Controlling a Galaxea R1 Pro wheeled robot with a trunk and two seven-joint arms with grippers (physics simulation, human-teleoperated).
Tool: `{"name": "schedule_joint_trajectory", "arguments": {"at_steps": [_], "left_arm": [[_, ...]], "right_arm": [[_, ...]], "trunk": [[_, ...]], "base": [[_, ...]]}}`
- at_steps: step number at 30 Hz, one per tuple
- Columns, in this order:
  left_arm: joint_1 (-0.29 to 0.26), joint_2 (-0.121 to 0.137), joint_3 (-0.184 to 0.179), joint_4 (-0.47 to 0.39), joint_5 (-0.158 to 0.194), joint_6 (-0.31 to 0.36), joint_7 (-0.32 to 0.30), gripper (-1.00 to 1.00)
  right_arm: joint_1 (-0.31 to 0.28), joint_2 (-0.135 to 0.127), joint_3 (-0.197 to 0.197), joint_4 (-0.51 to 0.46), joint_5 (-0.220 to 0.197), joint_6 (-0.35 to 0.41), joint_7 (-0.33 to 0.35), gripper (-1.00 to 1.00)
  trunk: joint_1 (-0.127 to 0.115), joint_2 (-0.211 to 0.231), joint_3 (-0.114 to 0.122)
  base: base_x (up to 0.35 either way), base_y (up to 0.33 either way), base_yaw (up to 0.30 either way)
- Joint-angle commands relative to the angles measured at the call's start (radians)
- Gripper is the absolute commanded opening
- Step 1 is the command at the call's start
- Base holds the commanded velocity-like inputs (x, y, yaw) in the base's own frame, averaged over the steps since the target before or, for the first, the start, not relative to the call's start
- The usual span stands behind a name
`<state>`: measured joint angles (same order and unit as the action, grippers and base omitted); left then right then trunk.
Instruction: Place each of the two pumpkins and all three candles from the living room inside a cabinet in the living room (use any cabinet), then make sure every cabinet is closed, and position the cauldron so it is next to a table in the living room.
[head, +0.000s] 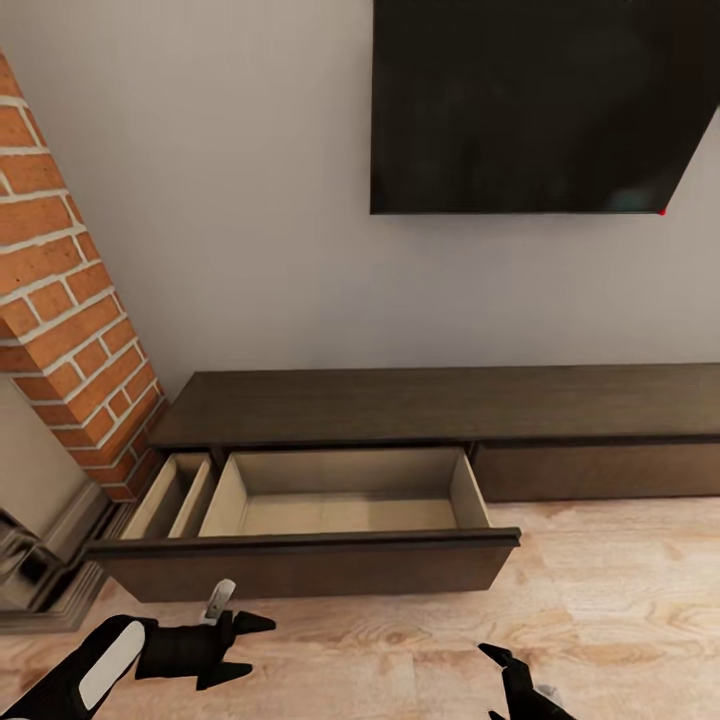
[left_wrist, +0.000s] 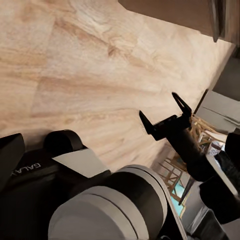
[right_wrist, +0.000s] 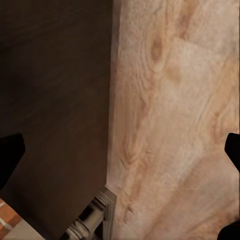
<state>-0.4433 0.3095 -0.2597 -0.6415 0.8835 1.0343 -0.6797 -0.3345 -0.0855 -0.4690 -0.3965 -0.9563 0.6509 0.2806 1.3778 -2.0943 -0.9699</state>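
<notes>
The long dark-brown cabinet (head: 420, 405) stands against the wall. Its left drawer (head: 340, 515) is pulled out, and the pale wood inside holds nothing. A narrow side compartment (head: 170, 495) is open too. My left gripper (head: 243, 648) hovers open over the floor just in front of the drawer front (head: 300, 570). My right gripper (head: 495, 683) is open and empty, low at the right, and appears again as right gripper (left_wrist: 162, 111). In the right wrist view the fingers (right_wrist: 10, 155) sit wide apart beside the dark drawer front (right_wrist: 55, 100). Pumpkins, candles and cauldron are out of view.
A red brick chimney (head: 60, 300) and the grey fireplace surround (head: 40, 540) stand left of the cabinet, close to the open drawer. A black screen (head: 530, 100) hangs on the wall above. Light wood floor (head: 600, 600) stretches to the right.
</notes>
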Motion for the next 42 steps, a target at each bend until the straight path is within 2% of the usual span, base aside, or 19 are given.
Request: {"name": "schedule_joint_trajectory", "arguments": {"at_steps": [1, 5, 6, 11, 13, 16, 20, 26, 29, 33, 36, 42], "left_arm": [[0.000, 0.000, 0.000, 0.000, 0.000, 0.000, 0.006, 1.00], [0.000, -0.001, 0.002, 0.002, -0.002, -0.004, 0.079, 1.00], [0.000, -0.004, 0.003, 0.002, -0.002, -0.010, 0.114, 1.00], [0.000, -0.032, 0.007, 0.003, -0.001, -0.031, 0.293, 1.00], [0.000, -0.035, 0.007, 0.003, -0.001, -0.058, 0.348, 1.00], [0.000, -0.037, 0.006, 0.016, 0.000, -0.142, 0.441, 1.00], [0.000, -0.039, 0.006, 0.037, 0.001, -0.184, 0.539, 1.00], [0.000, -0.046, 0.006, 0.044, -0.002, -0.210, 0.613, 1.00], [0.000, -0.058, 0.006, 0.045, -0.002, -0.228, 0.671, 1.00], [0.000, -0.084, 0.006, 0.045, -0.002, -0.256, 0.757, 1.00], [0.000, -0.102, 0.004, 0.046, -0.001, -0.285, 0.804, 1.00], [0.000, -0.113, 0.003, 0.046, -0.002, -0.301, 0.827, 1.00]], "right_arm": [[0.000, -0.004, 0.000, 0.000, 0.001, 0.000, -0.005, 1.00], [0.000, -0.014, 0.002, 0.000, 0.011, -0.010, -0.034, 1.00], [0.000, -0.015, 0.002, 0.000, 0.022, -0.014, -0.042, 1.00], [0.000, -0.017, 0.002, -0.004, 0.115, -0.022, -0.058, 1.00], [0.000, -0.016, 0.002, -0.008, 0.142, -0.023, -0.060, 1.00], [0.000, -0.017, 0.003, -0.011, 0.199, -0.024, -0.069, 1.00], [0.000, -0.018, 0.002, -0.012, 0.264, -0.024, -0.089, 1.00], [0.000, -0.017, 0.012, -0.014, 0.307, -0.025, -0.121, 1.00], [0.000, -0.009, 0.059, -0.015, 0.373, -0.026, -0.153, 1.00], [0.000, -0.001, 0.106, -0.015, 0.426, -0.046, -0.188, 1.00], [0.000, 0.001, 0.117, -0.015, 0.436, -0.067, -0.209, 1.00], [0.000, 0.003, 0.124, -0.021, 0.442, -0.095, -0.227, 1.00]], "trunk": [[-0.004, 0.007, 0.003], [-0.019, 0.035, 0.016], [-0.023, 0.042, 0.019], [-0.042, 0.077, 0.035], [-0.050, 0.091, 0.041], [-0.061, 0.112, 0.050], [-0.077, 0.140, 0.063], [-0.100, 0.182, 0.082], [-0.111, 0.203, 0.091], [-0.127, 0.231, 0.103], [-0.130, 0.238, 0.107], [-0.130, 0.238, 0.107]], "base": [[0.000, 0.000, 0.000], [0.000, 0.000, 0.000], [0.000, 0.000, 0.000], [0.000, 0.000, 0.000], [0.000, 0.000, 0.000], [0.000, 0.000, 0.000], [0.000, 0.000, 0.000], [-0.023, 0.000, 0.000], [-0.121, 0.000, 0.000], [-0.061, 0.000, 0.059], [-0.015, 0.000, 0.210], [-0.003, 0.000, 0.274]]}}
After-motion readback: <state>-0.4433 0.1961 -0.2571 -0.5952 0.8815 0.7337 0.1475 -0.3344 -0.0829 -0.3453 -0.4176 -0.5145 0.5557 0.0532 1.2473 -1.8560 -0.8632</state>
